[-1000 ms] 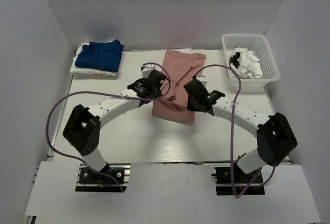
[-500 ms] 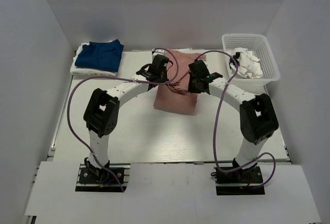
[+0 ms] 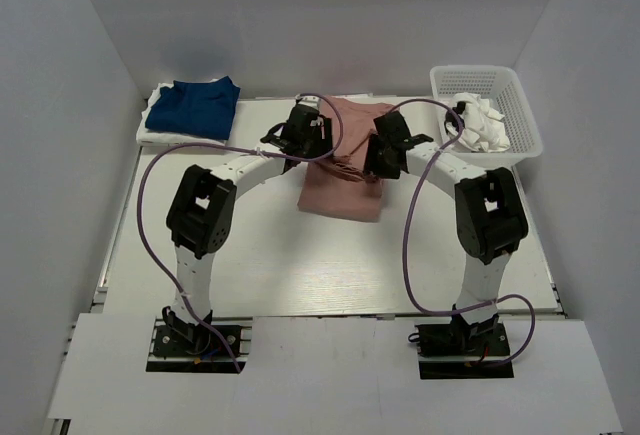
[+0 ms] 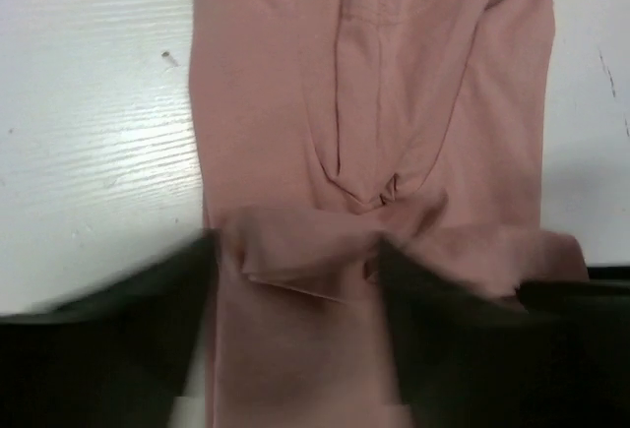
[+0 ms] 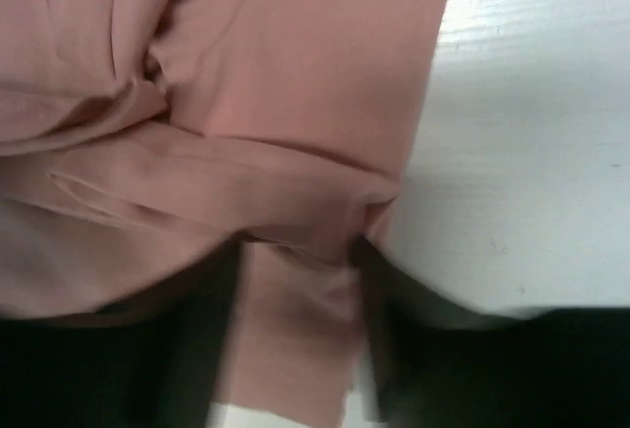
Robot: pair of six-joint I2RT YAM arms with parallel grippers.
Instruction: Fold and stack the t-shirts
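The dusty-pink t-shirt [image 3: 340,193] lies folded into a long strip in the middle of the table, with a bunched fold across it. My left gripper [image 3: 305,127] is open over its left far part. In the left wrist view, pink cloth [image 4: 374,103] lies between the spread fingers of the left gripper [image 4: 297,251]. My right gripper [image 3: 385,150] is open over the shirt's right side, its fingers on either side of a loose ridge of cloth [image 5: 295,74], and the right gripper [image 5: 300,251] is low over it. A navy t-shirt [image 3: 200,107] rests on a white one [image 3: 150,133] at the far left.
A white plastic basket [image 3: 520,105] at the far right corner holds crumpled white cloth [image 3: 482,123]. Grey walls close in the table on three sides. Purple cables loop from both arms above the tabletop [image 3: 260,255].
Both arms swung toward the far side, carrying the pink shirt's edge over itself. Both grippers, shut on the cloth before, have opened and let it go.
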